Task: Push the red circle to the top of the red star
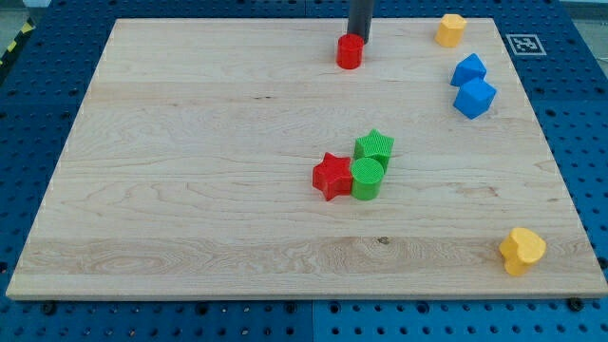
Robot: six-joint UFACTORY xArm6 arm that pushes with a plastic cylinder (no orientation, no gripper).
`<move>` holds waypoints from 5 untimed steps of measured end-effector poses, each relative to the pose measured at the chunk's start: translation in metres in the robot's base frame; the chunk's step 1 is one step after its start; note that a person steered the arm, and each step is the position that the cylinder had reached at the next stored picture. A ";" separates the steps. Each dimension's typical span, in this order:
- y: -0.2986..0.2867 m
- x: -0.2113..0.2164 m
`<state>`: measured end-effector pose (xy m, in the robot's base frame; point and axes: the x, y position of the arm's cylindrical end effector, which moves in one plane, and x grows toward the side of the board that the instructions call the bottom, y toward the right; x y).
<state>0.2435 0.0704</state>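
Note:
The red circle (350, 51) stands near the view's top, a little right of centre. My tip (360, 40) touches its upper right side, with the dark rod rising out of the view's top. The red star (332, 176) lies near the board's middle, well below the red circle. It touches the green circle (368, 178) on its right.
A green star (375, 147) sits just above the green circle. Two blue blocks (468, 69) (474, 98) lie at the upper right, a yellow block (450, 29) at the top right, and a yellow heart-like block (522, 250) at the lower right. The wooden board (190, 190) ends in edges all round.

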 end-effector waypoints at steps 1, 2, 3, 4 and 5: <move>-0.002 0.002; -0.002 0.008; -0.004 0.023; -0.009 0.045; -0.014 0.063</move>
